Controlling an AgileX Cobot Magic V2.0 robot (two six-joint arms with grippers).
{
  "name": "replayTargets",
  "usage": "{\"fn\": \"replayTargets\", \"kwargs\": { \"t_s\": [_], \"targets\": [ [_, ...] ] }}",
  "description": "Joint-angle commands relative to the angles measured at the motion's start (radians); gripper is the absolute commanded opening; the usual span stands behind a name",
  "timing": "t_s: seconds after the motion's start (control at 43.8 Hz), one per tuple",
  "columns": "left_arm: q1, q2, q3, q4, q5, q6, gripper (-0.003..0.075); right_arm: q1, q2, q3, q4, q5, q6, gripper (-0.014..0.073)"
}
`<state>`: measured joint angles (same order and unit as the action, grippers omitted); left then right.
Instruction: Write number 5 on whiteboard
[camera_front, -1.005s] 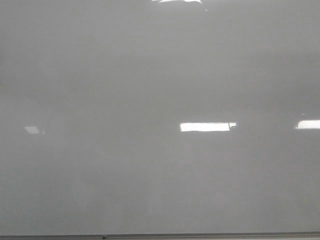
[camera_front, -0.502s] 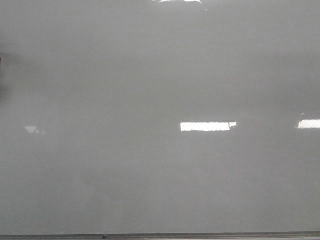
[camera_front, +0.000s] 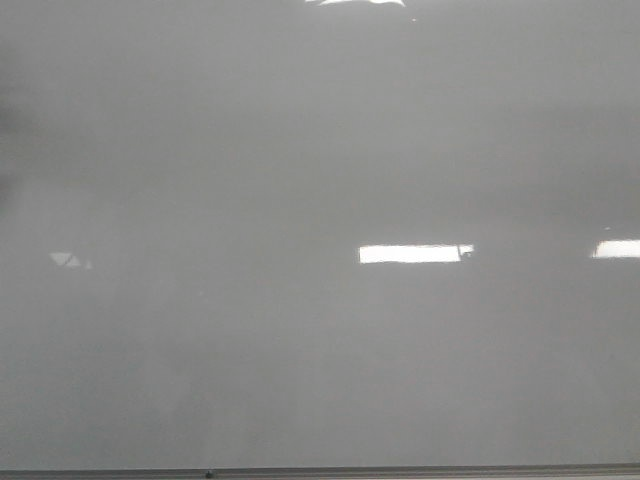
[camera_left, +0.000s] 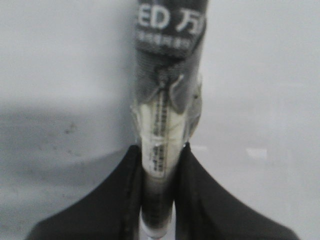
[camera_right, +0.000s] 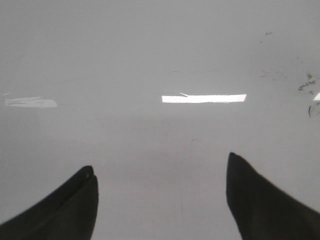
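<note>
Black marker (camera_left: 167, 100) is pinched in the left claw (camera_left: 159, 165) (right claw (camera_right: 160, 195) spread) before the whiteboard (camera_front: 300, 150).

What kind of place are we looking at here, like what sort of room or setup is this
Probably an indoor lab or office writing station. A glossy whiteboard fills the front view, long ceiling-light reflections shine on it, and the left gripper clamps a black marker. The right gripper is open.

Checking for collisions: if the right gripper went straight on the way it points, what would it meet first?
Probably the whiteboard: the right gripper is open and empty, with only bare board ahead. Depth is unclear.
</note>
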<state>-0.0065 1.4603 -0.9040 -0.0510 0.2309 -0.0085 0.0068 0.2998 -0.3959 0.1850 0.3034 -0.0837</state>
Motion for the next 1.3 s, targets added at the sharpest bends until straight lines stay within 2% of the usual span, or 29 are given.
{"fn": "replayTargets", "kwargs": {
  "t_s": [0.0,0.16,0.32,0.388,0.617,0.799,0.914,1.028,1.119,1.279],
  "targets": [
    [-0.025,-0.063,-0.044,0.051,0.121,0.048,-0.002,0.001,0.015,-0.038,0.0,-0.076,0.0,0.0558],
    [-0.154,-0.083,-0.126,0.051,0.456,0.343,-0.002,0.001,0.017,-0.038,0.0,-0.058,-0.001,0.0558],
    [-0.364,-0.083,-0.186,0.051,0.717,0.662,-0.002,0.001,0.03,-0.052,0.0,0.016,-0.025,0.0558],
    [-0.464,-0.083,-0.207,0.051,0.785,0.74,-0.002,0.001,0.054,-0.069,0.0,0.063,-0.055,0.0558],
    [-0.718,-0.083,-0.241,0.067,0.812,0.758,-0.002,0.065,0.198,-0.173,0.015,0.224,-0.131,0.0558],
    [-0.869,-0.083,-0.243,0.15,0.819,0.758,-0.002,0.2,0.374,-0.306,0.094,0.431,-0.318,0.0558],
    [-0.918,-0.083,-0.243,0.164,0.819,0.758,-0.002,0.31,0.476,-0.403,0.172,0.545,-0.425,0.0558],
    [-0.939,-0.083,-0.243,0.173,0.819,0.758,-0.002,0.402,0.593,-0.49,0.178,0.63,-0.477,0.0558],
    [-0.939,-0.083,-0.243,0.178,0.819,0.758,-0.002,0.487,0.665,-0.541,0.178,0.623,-0.521,0.0558],
    [-0.939,-0.083,-0.243,0.178,0.819,0.758,-0.002,0.624,0.766,-0.572,0.178,0.53,-0.544,0.0558]
  ]
}}
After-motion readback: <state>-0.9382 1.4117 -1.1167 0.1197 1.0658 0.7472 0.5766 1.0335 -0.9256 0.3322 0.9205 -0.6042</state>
